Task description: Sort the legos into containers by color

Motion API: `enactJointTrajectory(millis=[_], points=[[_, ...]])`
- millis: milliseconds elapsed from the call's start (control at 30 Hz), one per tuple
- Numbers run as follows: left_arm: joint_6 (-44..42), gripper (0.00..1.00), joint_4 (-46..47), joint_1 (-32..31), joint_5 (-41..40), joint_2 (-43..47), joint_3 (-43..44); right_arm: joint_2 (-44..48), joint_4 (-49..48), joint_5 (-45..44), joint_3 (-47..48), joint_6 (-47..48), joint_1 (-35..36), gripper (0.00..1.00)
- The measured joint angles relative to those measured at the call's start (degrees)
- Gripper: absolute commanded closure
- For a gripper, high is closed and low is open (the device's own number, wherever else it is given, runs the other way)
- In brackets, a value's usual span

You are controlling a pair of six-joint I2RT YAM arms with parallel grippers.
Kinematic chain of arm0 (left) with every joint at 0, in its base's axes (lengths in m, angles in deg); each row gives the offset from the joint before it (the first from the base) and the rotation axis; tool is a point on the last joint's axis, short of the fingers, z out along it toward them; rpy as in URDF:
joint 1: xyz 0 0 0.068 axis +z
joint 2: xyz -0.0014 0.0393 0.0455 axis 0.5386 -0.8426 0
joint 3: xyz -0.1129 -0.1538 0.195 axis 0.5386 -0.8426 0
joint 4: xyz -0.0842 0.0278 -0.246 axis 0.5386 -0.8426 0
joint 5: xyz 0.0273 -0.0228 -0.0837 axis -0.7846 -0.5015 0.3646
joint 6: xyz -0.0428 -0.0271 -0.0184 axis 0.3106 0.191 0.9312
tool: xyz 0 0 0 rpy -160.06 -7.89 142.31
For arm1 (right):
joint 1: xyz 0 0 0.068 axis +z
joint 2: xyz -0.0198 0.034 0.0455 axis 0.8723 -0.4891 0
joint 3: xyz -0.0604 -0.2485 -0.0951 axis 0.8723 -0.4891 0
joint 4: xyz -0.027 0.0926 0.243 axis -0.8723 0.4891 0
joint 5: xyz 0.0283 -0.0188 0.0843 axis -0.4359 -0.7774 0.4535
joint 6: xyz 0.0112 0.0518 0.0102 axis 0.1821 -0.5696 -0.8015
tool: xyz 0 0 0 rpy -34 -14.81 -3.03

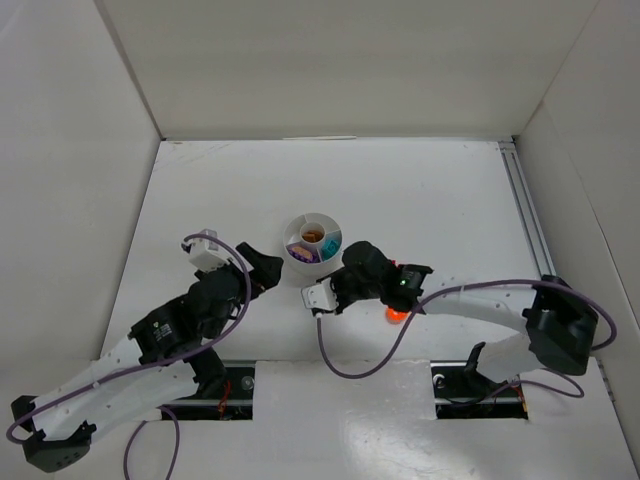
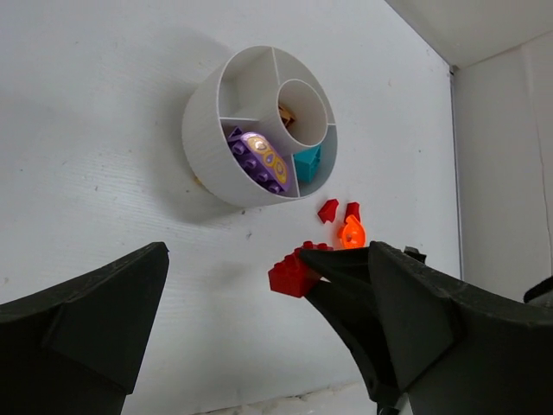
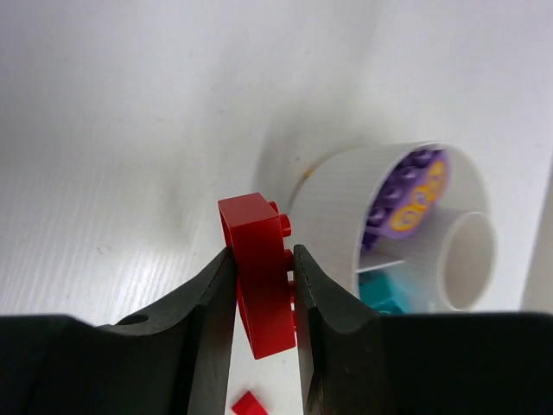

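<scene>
Right gripper is clenched tight on a red brick, just near of the white dish; a purple piece and a teal brick sit in separate wedges; left gripper hangs spread wide, grasping nothing, near-left of the dish; two small red bits and an orange piece lie on the table, near-right of the dish.

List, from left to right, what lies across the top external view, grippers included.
left gripper → white dish → right gripper clamping a red brick → orange piece
</scene>
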Motion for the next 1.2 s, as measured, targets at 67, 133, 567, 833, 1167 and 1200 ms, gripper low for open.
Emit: enactJointTrajectory(millis=[67,133,567,833,1167,1200], points=[[-0.28,0.00,1.60,0.00,0.44,-0.59,-0.02,2.80,-0.28,0.37,0.00,0.00,0.00,0.99],[-0.57,0.00,2.54,0.00,0.90,-1.70,-0.02,5.70,-0.39,0.07,0.00,-0.11,0.00,0.99],[0.15,0.00,1.09,0.00,0.57,6.58,-1.01,11.10,-2.49,-5.46,6.36,-4.81,-3.69,0.99],[1.09,0.00,-0.94,0.00,-3.02,13.20,-3.98,-1.84,-9.90,-0.66,17.25,-12.35,-13.00,0.99],[2.60,0.00,-1.46,0.00,-6.27,15.98,-5.09,-11.26,-17.73,4.09,17.97,-23.23,-20.68,0.95],[2.67,0.00,-1.53,0.00,-6.47,16.28,-5.18,-11.58,-18.84,4.48,17.90,-24.09,-20.85,0.95]])
